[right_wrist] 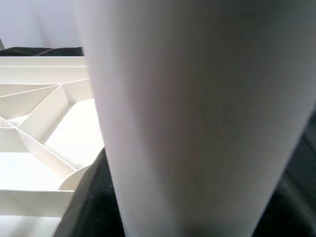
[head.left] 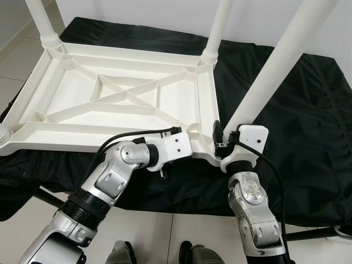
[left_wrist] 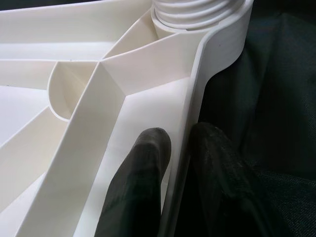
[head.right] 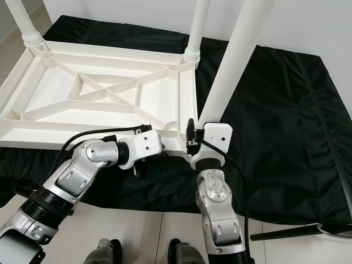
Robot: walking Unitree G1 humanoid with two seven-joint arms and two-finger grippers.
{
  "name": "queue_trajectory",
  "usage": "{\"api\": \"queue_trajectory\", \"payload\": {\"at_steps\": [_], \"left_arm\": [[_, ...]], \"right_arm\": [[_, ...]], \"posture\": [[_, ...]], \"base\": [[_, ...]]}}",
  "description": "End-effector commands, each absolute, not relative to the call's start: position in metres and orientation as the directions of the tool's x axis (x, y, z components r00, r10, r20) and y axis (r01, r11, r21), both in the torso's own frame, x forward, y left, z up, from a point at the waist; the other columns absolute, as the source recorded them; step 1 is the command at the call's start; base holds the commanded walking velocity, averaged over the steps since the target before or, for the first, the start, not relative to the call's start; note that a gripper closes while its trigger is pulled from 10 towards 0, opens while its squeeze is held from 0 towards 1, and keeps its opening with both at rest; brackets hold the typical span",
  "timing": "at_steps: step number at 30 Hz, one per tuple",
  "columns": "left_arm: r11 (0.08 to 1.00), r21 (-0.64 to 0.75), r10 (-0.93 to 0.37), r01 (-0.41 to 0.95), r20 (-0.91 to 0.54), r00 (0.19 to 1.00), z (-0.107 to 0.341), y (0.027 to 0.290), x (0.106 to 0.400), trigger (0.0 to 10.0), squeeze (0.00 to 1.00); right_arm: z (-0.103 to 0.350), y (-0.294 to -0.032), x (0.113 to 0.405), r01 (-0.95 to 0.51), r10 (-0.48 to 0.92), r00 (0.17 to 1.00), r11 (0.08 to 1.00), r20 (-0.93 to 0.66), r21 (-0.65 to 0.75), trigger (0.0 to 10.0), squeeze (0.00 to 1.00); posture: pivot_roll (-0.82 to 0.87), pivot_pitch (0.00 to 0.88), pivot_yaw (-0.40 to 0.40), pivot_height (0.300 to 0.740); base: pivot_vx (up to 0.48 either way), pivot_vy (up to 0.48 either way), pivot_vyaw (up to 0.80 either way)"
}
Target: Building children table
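My left gripper (left_wrist: 180, 148) pinches the upturned table's (head.left: 126, 99) rim at 4 o'clock; right gripper (head.left: 231, 144), jaws unreadable, steadies the near leg (head.left: 275, 66), which could cross-thread if tilted

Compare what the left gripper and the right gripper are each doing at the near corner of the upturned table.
The left gripper pinches the thin rim of the tabletop, one finger inside, one outside; the right gripper is at the base of the near leg, its fingers hidden. The left arm reaches in sideways along the near edge; the right arm comes up from below. Both work at the same near right corner.
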State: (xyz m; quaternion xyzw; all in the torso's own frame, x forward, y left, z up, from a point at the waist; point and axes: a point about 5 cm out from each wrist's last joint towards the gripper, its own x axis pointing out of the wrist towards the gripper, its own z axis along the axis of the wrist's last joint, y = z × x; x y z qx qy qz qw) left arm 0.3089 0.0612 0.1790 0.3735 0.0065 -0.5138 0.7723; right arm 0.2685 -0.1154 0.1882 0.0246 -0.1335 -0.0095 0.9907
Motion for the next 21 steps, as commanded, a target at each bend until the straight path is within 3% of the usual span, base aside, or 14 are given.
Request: {"api": "queue_trajectory", "payload": {"at_steps": [1, 2, 4, 5, 20, 21], "left_arm": [[0.210, 0.616, -0.787, 0.759, -0.354, 0.505, 0.1880, 0.0607, 0.3088, 10.0, 0.00], [0.210, 0.617, -0.787, 0.758, -0.354, 0.506, 0.1881, 0.0605, 0.3089, 10.0, 0.00], [0.210, 0.617, -0.787, 0.758, -0.354, 0.506, 0.1881, 0.0605, 0.3089, 10.0, 0.00], [0.211, 0.617, -0.787, 0.758, -0.353, 0.506, 0.1880, 0.0604, 0.3088, 10.0, 0.00], [0.211, 0.619, -0.789, 0.757, -0.349, 0.505, 0.1883, 0.0589, 0.3085, 10.0, 0.00], [0.211, 0.619, -0.789, 0.756, -0.349, 0.505, 0.1884, 0.0588, 0.3087, 10.0, 0.00]], "right_arm": [[0.1688, -0.1289, 0.2673, 0.125, -0.134, 0.977, 0.990, 0.167, 0.066, 10.0, 0.00], [0.1685, -0.1289, 0.2674, 0.122, -0.132, 0.977, 0.990, 0.166, 0.066, 10.0, 0.57], [0.1685, -0.1289, 0.2674, 0.122, -0.132, 0.977, 0.990, 0.166, 0.066, 10.0, 0.57], [0.1679, -0.1285, 0.2676, 0.113, -0.123, 0.979, 0.991, 0.163, 0.068, 10.0, 1.00], [0.1757, -0.1278, 0.2745, -0.131, 0.117, 0.968, 0.990, 0.222, 0.050, 10.0, 1.00], [0.1777, -0.1294, 0.2757, -0.201, 0.187, 0.955, 0.979, 0.232, 0.039, 10.0, 0.00]], "posture": [[-0.04, 0.185, -0.070, 0.740], [-0.04, 0.185, -0.070, 0.740], [-0.04, 0.185, -0.070, 0.740], [-0.04, 0.182, -0.072, 0.740], [-0.04, 0.173, -0.074, 0.740], [-0.04, 0.172, -0.073, 0.740]], "base": [[0.000, 0.000, 0.00], [0.000, 0.000, 0.00], [0.000, 0.000, 0.00], [0.000, 0.000, 0.00], [0.000, 0.000, 0.00], [0.000, 0.000, 0.00]]}}
